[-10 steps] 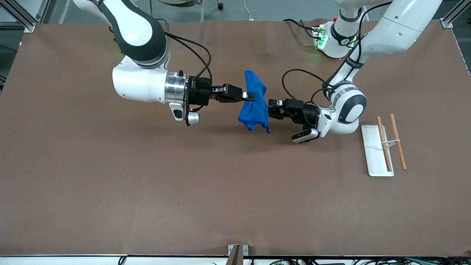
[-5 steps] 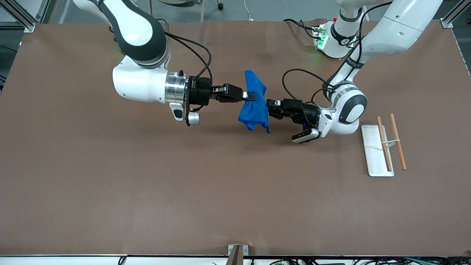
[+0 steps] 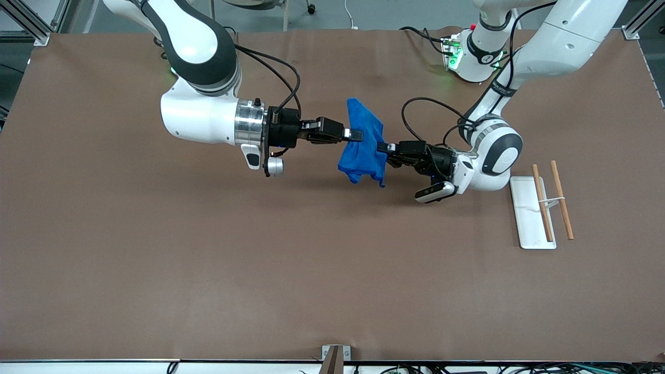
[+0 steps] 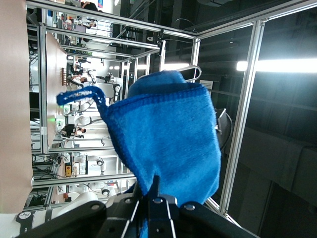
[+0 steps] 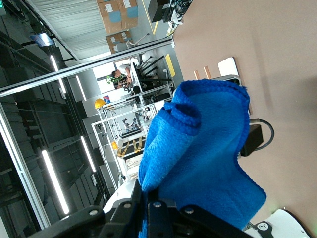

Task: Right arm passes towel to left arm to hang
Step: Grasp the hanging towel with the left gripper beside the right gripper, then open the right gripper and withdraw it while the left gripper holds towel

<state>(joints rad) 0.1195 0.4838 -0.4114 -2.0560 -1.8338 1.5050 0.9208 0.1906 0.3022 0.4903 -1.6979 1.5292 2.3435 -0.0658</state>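
The blue towel (image 3: 363, 143) hangs in the air above the middle of the table, between my two grippers. My right gripper (image 3: 357, 136), on the arm with the silver collar, is shut on the towel's upper part from the right arm's end. My left gripper (image 3: 384, 148), on the all-white wrist, is shut on the towel's edge from the left arm's end. In the left wrist view the towel (image 4: 168, 139) fills the middle and runs down between the closed jaws. In the right wrist view the towel (image 5: 203, 153) does the same.
A white tray (image 3: 524, 213) with two wooden rods (image 3: 543, 205) across it lies toward the left arm's end of the table. The brown table (image 3: 260, 249) spreads wide below the towel.
My left gripper has moved in toward the towel and closed on its edge. The towel and my right gripper have stayed about where they were.
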